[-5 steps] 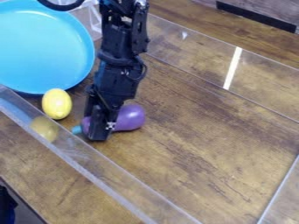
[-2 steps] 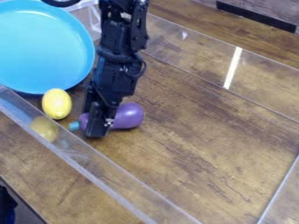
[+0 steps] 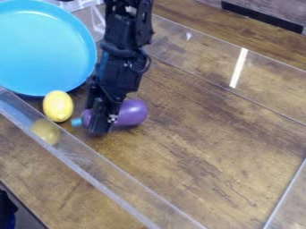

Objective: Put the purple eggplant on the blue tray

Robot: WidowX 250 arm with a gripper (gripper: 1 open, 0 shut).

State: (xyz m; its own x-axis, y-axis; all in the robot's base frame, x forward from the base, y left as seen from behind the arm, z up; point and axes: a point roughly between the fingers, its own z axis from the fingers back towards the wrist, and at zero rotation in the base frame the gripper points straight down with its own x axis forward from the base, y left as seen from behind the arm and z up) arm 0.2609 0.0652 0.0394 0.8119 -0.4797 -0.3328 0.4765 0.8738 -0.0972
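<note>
A round dish (image 3: 46, 45) in bright, even sky blue. An oblong eggplant (image 3: 131, 113) in deep glossy purple, with a teal-green cap (image 3: 77, 122) at one end. A plain, clear yellow ball (image 3: 57, 106), shaped like a lemon. The desk (image 3: 209, 134) is warm brown with darker streaks of wood grain, and one short white stripe (image 3: 238, 69) shows on the clear side panel. The arm (image 3: 124, 40) and its tool (image 3: 100, 127) are black.
</note>
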